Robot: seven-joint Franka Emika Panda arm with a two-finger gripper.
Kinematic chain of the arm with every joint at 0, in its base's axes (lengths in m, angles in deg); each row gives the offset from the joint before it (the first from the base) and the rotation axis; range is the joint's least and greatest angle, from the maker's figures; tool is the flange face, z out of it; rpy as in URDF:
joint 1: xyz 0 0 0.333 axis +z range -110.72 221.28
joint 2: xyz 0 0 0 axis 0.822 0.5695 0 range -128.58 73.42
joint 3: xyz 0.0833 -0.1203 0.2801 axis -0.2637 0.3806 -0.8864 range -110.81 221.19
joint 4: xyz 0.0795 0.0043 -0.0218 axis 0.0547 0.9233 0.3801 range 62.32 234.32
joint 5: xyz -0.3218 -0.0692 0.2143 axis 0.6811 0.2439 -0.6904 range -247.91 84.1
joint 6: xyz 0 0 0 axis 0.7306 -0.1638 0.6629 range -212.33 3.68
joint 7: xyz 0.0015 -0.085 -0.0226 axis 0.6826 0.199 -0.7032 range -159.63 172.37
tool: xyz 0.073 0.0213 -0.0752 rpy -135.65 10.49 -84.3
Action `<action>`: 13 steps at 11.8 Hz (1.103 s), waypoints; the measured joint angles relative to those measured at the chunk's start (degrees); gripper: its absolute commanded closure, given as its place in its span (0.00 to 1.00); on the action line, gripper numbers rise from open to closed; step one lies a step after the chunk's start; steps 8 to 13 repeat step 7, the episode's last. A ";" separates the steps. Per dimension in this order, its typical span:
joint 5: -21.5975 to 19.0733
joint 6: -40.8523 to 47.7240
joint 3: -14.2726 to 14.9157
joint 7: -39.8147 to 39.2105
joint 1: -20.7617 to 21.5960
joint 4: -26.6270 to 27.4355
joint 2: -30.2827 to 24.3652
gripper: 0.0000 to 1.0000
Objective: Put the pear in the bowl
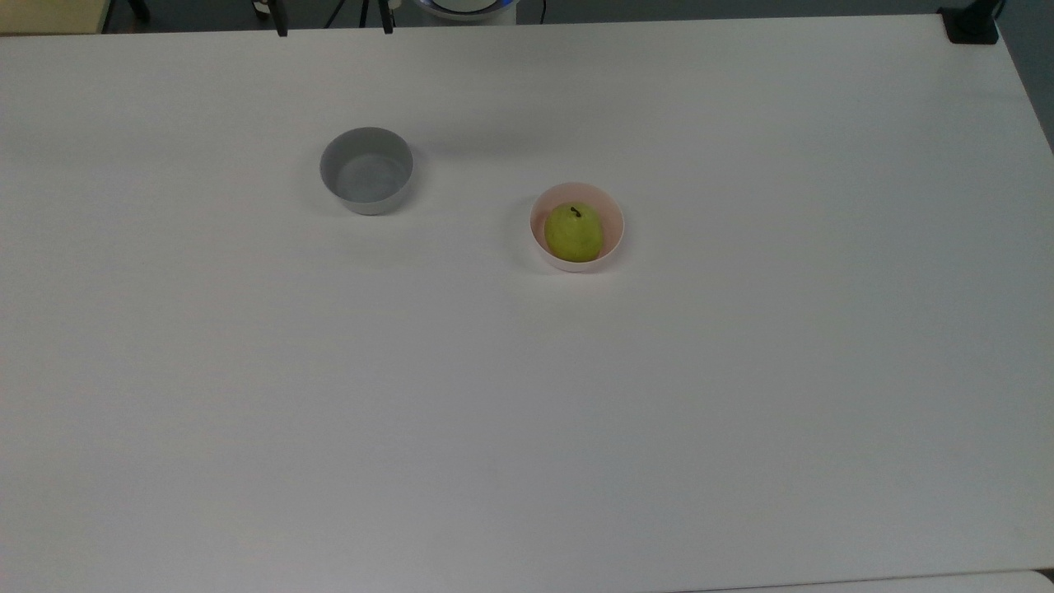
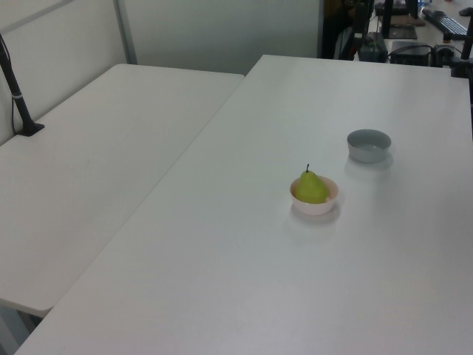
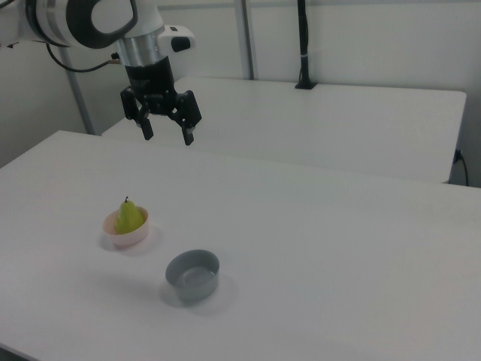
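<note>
The pear [image 1: 574, 232] sits upright in the pink bowl [image 1: 611, 245] on the bench [image 1: 741, 371], the gripper [image 3: 167, 136] hangs high with fingers [image 3: 188, 137] apart and empty, so retreating should stay well above both bowls.

White rounded arm [image 3: 90, 19], grey joint ring, black wrist, black gripper [image 3: 167, 135]; thin cable, apparently black.

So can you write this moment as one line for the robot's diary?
pear: in pink bowl | grey bowl: empty | gripper: open, raised
</note>
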 measured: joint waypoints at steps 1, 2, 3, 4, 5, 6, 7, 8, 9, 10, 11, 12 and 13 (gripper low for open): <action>-0.82 -0.48 0.03 -0.86 0.00 -0.04 0.28 0.00; -1.26 -0.52 0.04 -0.94 0.01 -0.10 0.44 0.00; -1.69 -0.52 0.04 -0.94 0.03 -0.16 0.46 0.00; -1.92 -0.52 0.05 -0.95 0.09 -0.25 0.46 0.00; -1.97 -0.52 0.05 -0.95 0.21 -0.29 0.46 0.00; -2.00 -0.52 0.05 -0.95 0.41 -0.29 0.46 0.00; -2.00 -0.52 0.05 -0.96 0.59 -0.29 0.47 0.00; -2.00 -0.52 0.05 -0.96 0.59 -0.29 0.47 0.00; -2.00 -0.52 0.05 -0.96 0.59 -0.29 0.47 0.00; -2.00 -0.52 0.05 -0.96 0.59 -0.29 0.47 0.00; -2.00 -0.52 0.05 -0.96 0.59 -0.29 0.47 0.00; -2.00 -0.52 0.05 -0.96 0.59 -0.29 0.47 0.00; -2.00 -0.52 0.05 -0.96 0.59 -0.29 0.47 0.00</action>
